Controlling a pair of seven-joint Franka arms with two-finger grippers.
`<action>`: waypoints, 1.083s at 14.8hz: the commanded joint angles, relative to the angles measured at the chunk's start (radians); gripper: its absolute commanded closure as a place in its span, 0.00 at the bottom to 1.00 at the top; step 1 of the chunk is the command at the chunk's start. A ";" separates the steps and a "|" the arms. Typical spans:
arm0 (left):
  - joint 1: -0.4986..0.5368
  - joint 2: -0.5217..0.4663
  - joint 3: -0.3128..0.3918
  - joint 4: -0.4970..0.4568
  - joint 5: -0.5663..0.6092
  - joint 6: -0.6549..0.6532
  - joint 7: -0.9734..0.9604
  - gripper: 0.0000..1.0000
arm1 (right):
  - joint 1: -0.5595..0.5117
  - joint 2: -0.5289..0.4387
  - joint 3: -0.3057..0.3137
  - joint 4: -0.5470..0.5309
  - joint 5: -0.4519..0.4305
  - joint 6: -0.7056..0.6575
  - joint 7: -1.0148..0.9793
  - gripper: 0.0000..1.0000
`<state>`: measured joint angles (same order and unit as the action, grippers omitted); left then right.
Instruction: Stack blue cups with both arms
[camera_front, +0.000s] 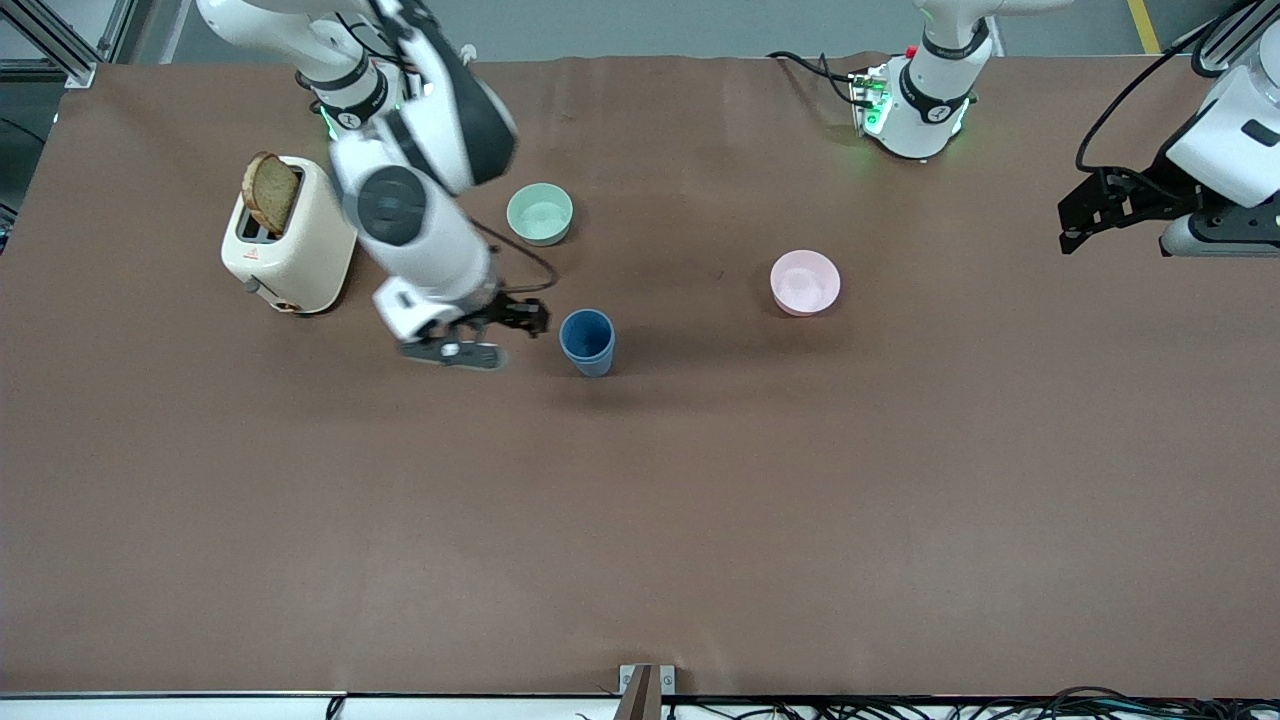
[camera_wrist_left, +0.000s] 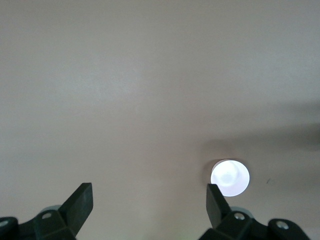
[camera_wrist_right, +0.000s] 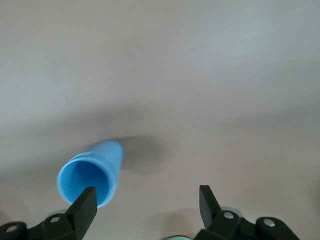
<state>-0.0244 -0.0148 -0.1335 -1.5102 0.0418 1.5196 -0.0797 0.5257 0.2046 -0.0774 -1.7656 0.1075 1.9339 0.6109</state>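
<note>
One blue cup (camera_front: 587, 342) stands upright near the middle of the table; I see no second cup apart from it, and I cannot tell whether one sits inside it. My right gripper (camera_front: 535, 318) is raised well above the cup's height, toward the right arm's end, open and empty. In the right wrist view the cup (camera_wrist_right: 92, 175) lies by one fingertip, outside the gap of the right gripper (camera_wrist_right: 147, 195). My left gripper (camera_front: 1072, 225) waits raised over the left arm's end of the table, open and empty, as the left wrist view (camera_wrist_left: 149, 190) shows.
A pale green bowl (camera_front: 540, 214) sits farther from the front camera than the cup. A pink bowl (camera_front: 805, 282) sits toward the left arm's end and shows washed-out in the left wrist view (camera_wrist_left: 230, 177). A cream toaster (camera_front: 290, 235) holding a bread slice (camera_front: 270, 192) stands at the right arm's end.
</note>
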 joint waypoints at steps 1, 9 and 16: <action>0.000 -0.014 0.003 -0.008 -0.003 -0.002 0.018 0.00 | -0.149 -0.169 0.015 -0.046 -0.089 -0.102 -0.055 0.08; -0.003 -0.001 0.003 0.001 -0.007 -0.002 0.020 0.00 | -0.559 -0.300 0.010 0.000 -0.124 -0.277 -0.564 0.05; -0.008 0.003 0.000 0.005 -0.017 -0.002 0.015 0.00 | -0.619 -0.263 0.010 0.279 -0.138 -0.516 -0.622 0.00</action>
<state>-0.0298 -0.0118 -0.1350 -1.5106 0.0406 1.5199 -0.0793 -0.0830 -0.0806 -0.0867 -1.5440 -0.0083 1.4663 -0.0067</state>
